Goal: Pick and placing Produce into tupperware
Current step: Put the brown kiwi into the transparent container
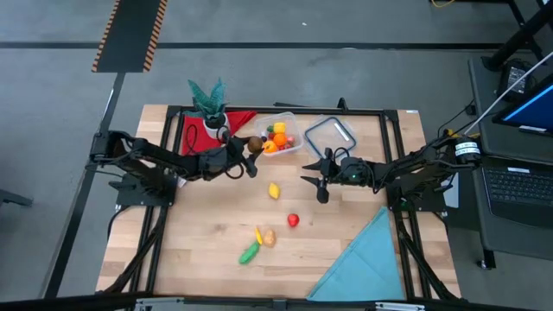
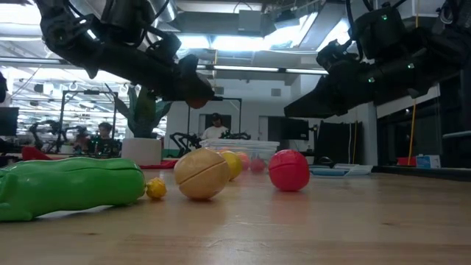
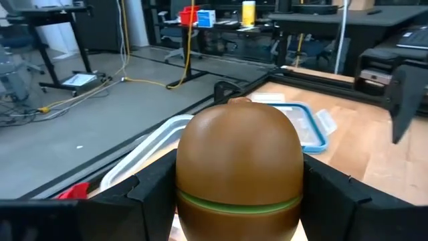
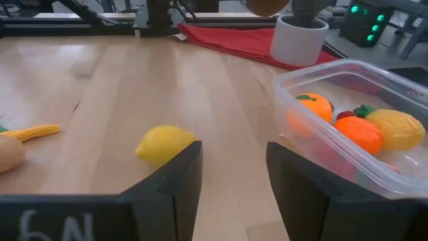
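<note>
My left gripper [image 1: 249, 155] is shut on a brown, egg-shaped piece of produce with a green band [image 3: 238, 167]. It holds the piece in the air beside the left end of the clear tupperware [image 1: 282, 138], which contains orange, yellow and red pieces. My right gripper [image 1: 320, 179] stands open and holds nothing, right of a yellow lemon [image 4: 164, 142] that lies on the table. A red piece [image 1: 293, 220], a tan piece [image 1: 269, 237] and a green piece [image 1: 249, 253] lie nearer the front edge. My left gripper pinches the brown piece between its two fingers [image 3: 155, 194], on two opposite sides [image 3: 187, 181] of its lower half. The fingers come in about level from the table's left. The piece sits with its rounded end up, lifted clear of the table [image 2: 197, 99].
The flat clear lid with a blue rim [image 1: 331, 133] lies right of the tupperware. A potted plant [image 1: 207, 99] stands on a red cloth [image 1: 235, 119] at the far left. A teal cloth [image 1: 363, 259] covers the near right corner. A black frame [image 1: 380, 111] borders the table.
</note>
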